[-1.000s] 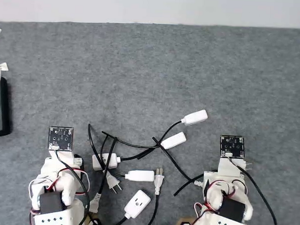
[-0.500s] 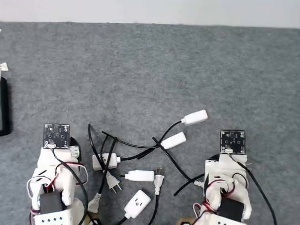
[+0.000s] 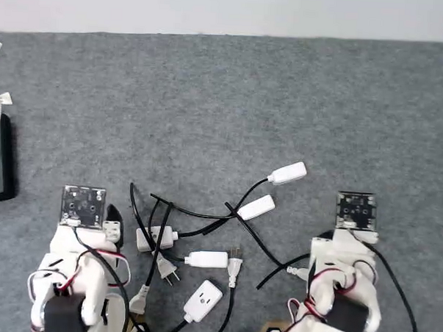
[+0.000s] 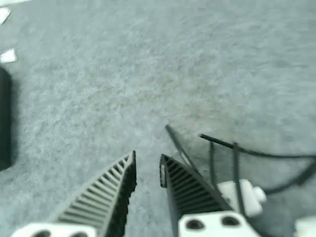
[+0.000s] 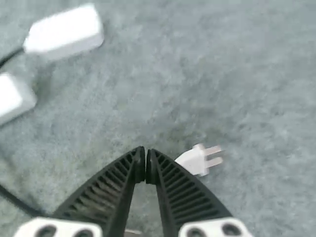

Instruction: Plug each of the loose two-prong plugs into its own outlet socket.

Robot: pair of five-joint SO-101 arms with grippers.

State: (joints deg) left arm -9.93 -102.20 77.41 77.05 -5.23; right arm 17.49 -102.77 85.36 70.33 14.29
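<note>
**RIGHT CLAW CLENCHED BESIDE A LOOSE PLUG; NO PLUG SEATED**

**High view.** The left arm (image 3: 72, 292) stands at 7 o'clock on the table and the right arm (image 3: 341, 296) at 5 o'clock. The cord tangle (image 3: 197, 216) lies between them. Two white outlet sockets lie at the tangle's 2 o'clock end: the far socket (image 3: 288, 172) and the near socket (image 3: 256, 207). A white two-prong plug (image 3: 169, 270) lies at 3 o'clock from the left arm, which is the nearer arm. Its long axis runs roughly 10 to 4 o'clock. A second plug (image 3: 234, 265) points its prongs to 12 o'clock, just beside a bar socket (image 3: 206, 259).

**Left wrist view.** The left gripper (image 4: 147, 165) is slightly parted with nothing between its fingers. It hangs over bare carpet (image 4: 98, 74). A white connector body (image 4: 242, 193), crossed by black cords, lies near, off to one side.

**Right wrist view.** The right gripper (image 5: 143, 155) is clenched tip to tip and grasps nothing. A white two-prong plug (image 5: 200, 158) lies just beside the tips without touching them. Its long axis runs crosswise to the fingers, and its prongs point away from them.

**Next move (judgement).** The right arm is best placed for this plug. The claw would likely have to release, shift sideways over the plug body and perhaps roll, because the jaws close along the plug's length.
</note>
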